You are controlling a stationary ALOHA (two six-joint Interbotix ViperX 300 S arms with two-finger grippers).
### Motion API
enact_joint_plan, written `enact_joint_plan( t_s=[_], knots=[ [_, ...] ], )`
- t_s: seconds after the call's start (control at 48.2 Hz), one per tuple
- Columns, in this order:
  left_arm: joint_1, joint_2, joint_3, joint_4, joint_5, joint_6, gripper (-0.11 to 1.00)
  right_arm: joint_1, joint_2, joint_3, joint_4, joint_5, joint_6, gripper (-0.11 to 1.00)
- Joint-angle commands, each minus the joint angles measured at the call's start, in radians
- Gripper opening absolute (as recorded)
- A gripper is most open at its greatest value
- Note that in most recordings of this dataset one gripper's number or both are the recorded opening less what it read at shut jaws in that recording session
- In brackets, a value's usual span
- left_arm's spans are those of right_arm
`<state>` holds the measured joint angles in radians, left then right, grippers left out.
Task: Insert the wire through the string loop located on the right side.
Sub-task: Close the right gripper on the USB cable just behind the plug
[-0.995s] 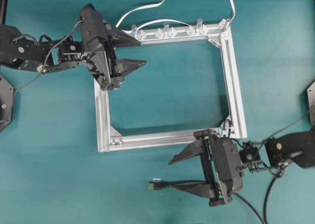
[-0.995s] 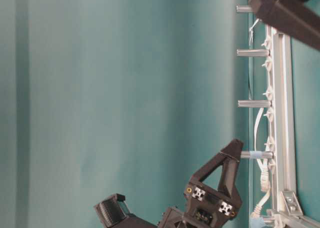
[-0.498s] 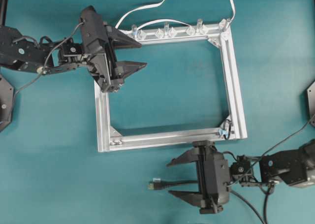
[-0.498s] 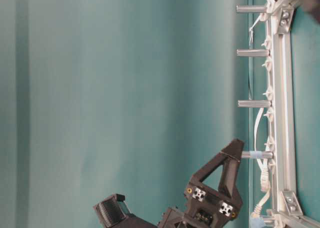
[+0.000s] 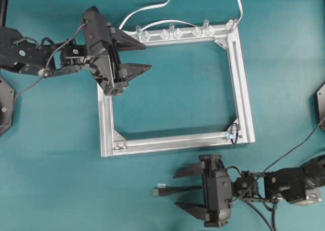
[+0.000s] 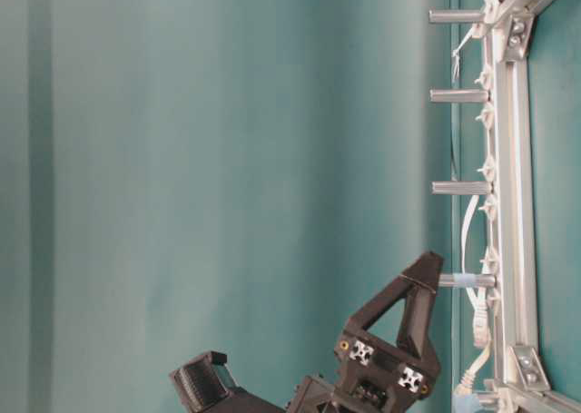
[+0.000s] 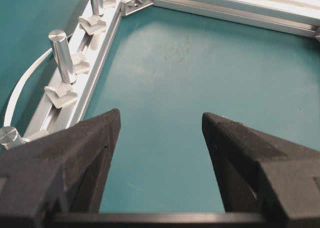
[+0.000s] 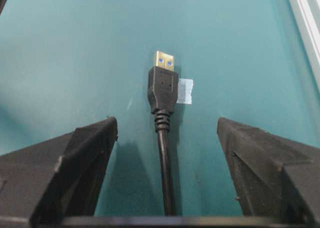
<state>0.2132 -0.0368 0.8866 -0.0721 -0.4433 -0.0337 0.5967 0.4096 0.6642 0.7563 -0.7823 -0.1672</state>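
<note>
Right wrist: glossy wire (image 8: pixel 162 112) (gold-tipped plug)

Matte black arms, loose black leads, wedge-shaped black pincer (image 5: pixel 189 189) fingers (image 8: pixel 75 168).

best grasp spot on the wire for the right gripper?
Grip the wire on its ribbed strain relief just behind the plug, coming straight down. It lies flat and centred between the open right gripper fingers, leaving the gold tip free to thread the string loop.
</note>
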Motion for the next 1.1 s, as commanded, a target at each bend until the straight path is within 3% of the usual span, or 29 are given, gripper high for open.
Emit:
enact_joint_plan(
  t_s=[0.0, 0.746, 0.933, 1.016, 1.078],
  knots=[
    [-0.005, -0.014, -0.015, 0.003, -0.005, -0.009, 0.68, 0.003, -0.011, -0.014, 0.002, -0.011, -0.002, 0.90],
    [-0.023, -0.014, -0.015, 0.002, -0.005, -0.009, 0.68, -0.041, 0.005, -0.034, 0.003, 0.014, -0.049, 0.86],
    [-0.023, -0.014, -0.017, 0.002, -0.005, -0.011, 0.68, -0.041, 0.005, -0.034, -0.002, 0.052, -0.055, 0.71],
    [-0.023, -0.014, -0.017, 0.002, -0.005, -0.011, 0.68, -0.038, 0.006, -0.034, -0.009, 0.060, -0.060, 0.55],
    [-0.025, -0.014, -0.017, 0.002, -0.005, -0.011, 0.68, -0.035, 0.005, -0.034, -0.017, 0.074, -0.058, 0.37]
  ],
)
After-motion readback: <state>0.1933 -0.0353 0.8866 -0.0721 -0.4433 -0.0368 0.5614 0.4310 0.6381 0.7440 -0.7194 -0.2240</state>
